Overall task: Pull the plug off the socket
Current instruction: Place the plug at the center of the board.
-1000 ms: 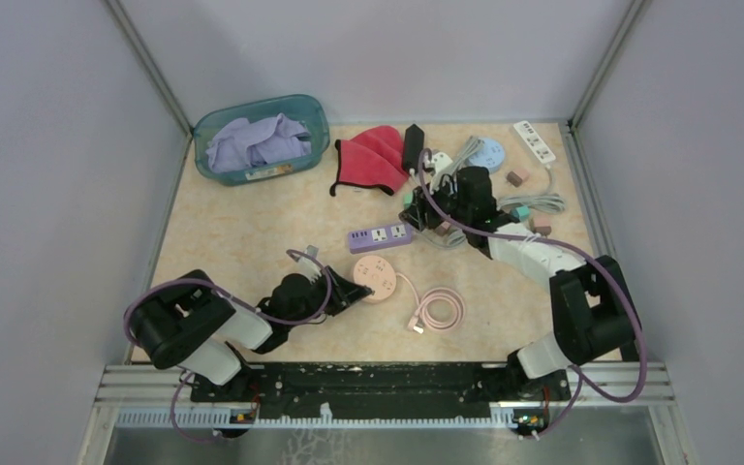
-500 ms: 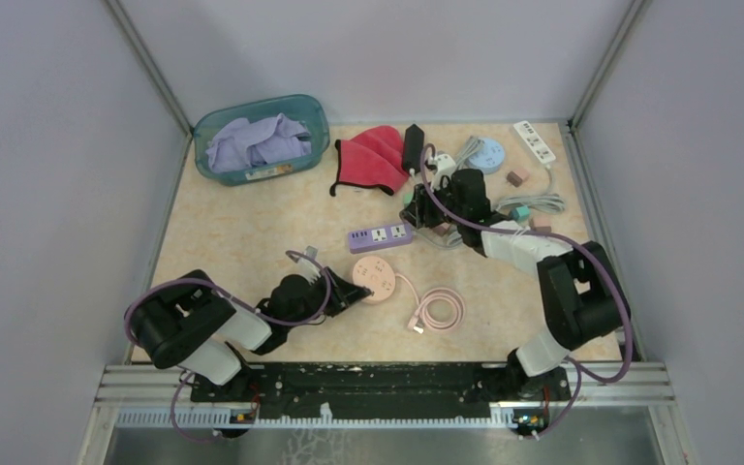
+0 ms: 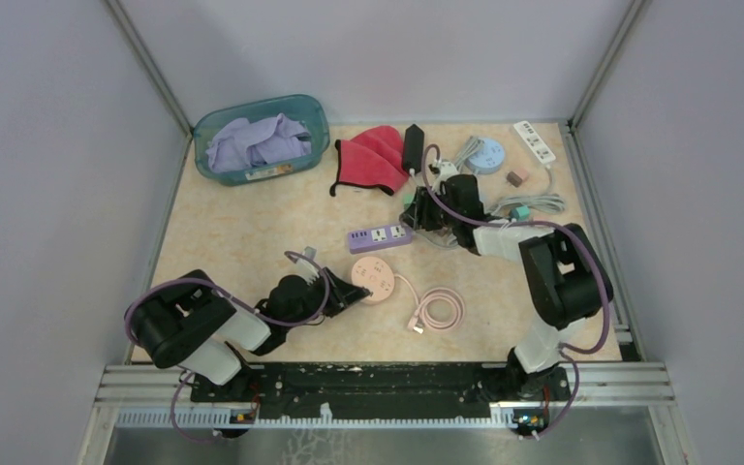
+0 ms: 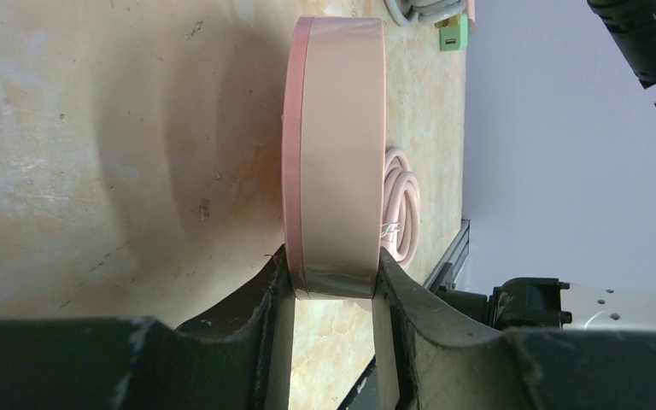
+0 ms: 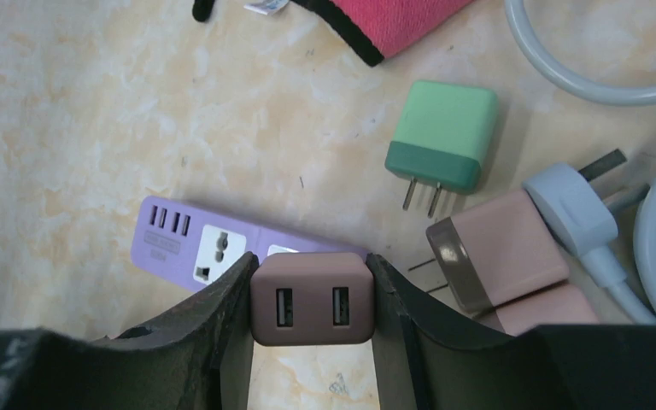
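Top external view: a teal basket [image 3: 312,108] sits in the far left corner of the desk [image 3: 242,232], filled with crumpled lavender cloths [image 3: 257,140]; a red cloth [image 3: 373,155] lies outside it, to its right. Near the middle of the desk lies the purple power strip [image 3: 380,237], flat with its outlets facing up, its long axis running left to right and rising slightly toward the far side at its right end. The right pincer [image 3: 418,215] hangs over that right end. In the right wrist view the right pincer [image 5: 310,269] is clenched on the plug [image 5: 310,299], a mauve block squeezed on both flanks by the fingers [image 5: 226,316]. The block's wider side spans the gap between them, and its two USB ports sit side by side, facing the camera. Its prongs are hidden behind it, pointing away toward the strip [image 5: 196,248], and I cannot tell whether they are seated in it. A green adapter [image 5: 440,137] and pink adapters [image 5: 500,252] lie loose just beside it. The left pincer [image 4: 333,282] grasps the rim of a pink round hub [image 4: 337,162], whose coiled pink cable [image 3: 438,310] lies to its right.
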`<act>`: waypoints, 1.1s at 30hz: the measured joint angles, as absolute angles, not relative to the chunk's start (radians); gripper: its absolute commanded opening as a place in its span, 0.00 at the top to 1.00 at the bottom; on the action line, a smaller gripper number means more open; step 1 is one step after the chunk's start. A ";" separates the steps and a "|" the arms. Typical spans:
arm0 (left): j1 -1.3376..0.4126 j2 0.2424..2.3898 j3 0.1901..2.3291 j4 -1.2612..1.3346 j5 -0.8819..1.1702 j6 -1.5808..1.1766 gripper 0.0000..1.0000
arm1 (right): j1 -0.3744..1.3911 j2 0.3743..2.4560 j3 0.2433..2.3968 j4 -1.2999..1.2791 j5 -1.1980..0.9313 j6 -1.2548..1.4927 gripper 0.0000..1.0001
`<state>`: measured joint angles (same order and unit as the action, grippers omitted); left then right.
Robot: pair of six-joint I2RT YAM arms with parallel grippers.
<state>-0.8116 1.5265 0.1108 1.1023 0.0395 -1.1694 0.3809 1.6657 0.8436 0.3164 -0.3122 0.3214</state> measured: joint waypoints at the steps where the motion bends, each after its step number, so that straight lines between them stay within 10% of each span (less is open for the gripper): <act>1: -0.811 1.526 0.110 1.104 0.041 -1.169 1.00 | 0.379 1.686 0.846 0.315 -0.307 0.332 0.57; 4: -0.810 1.526 0.107 1.108 0.042 -1.169 1.00 | 0.365 1.714 0.869 0.324 -0.308 0.372 0.43; 7: -0.809 1.526 0.104 1.109 0.043 -1.169 1.00 | 0.355 1.731 0.878 0.320 -0.304 0.394 0.01; 33: -0.796 1.512 0.093 1.114 0.054 -1.147 1.00 | 0.239 1.439 0.827 0.386 -0.598 0.307 0.01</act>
<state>-0.7956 1.5124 0.0925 1.1137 0.0540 -1.1473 0.2394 1.4395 0.8268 0.3862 -0.5980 0.3069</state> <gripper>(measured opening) 0.390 0.988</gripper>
